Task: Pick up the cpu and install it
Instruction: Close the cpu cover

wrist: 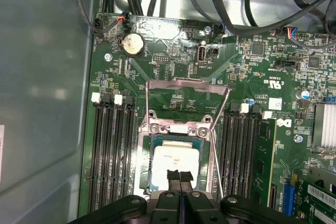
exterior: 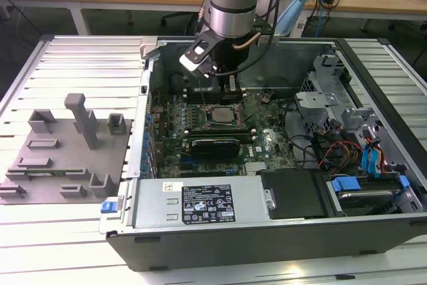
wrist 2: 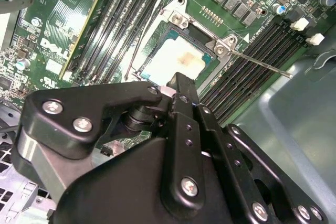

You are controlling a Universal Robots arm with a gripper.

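Black two-finger gripper [wrist: 179, 174] with fingers closed together, tips over small square silvery-white cpu [wrist: 170, 162], cpu lying flat in open metal-rimmed socket frame [wrist: 157, 128], between black memory slots [wrist: 113, 150], mid green motherboard [wrist: 173, 61], inside open grey computer case [exterior: 267, 245].

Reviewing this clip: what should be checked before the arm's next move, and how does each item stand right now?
1. cpu lying inside the socket: ok.
2. cpu seated flat and aligned: cannot tell.
3. load plate swung open, off the cpu: ok.
4. gripper shut, holding nothing, over the cpu: ok.
5. Contact between gripper and cpu: cannot tell.
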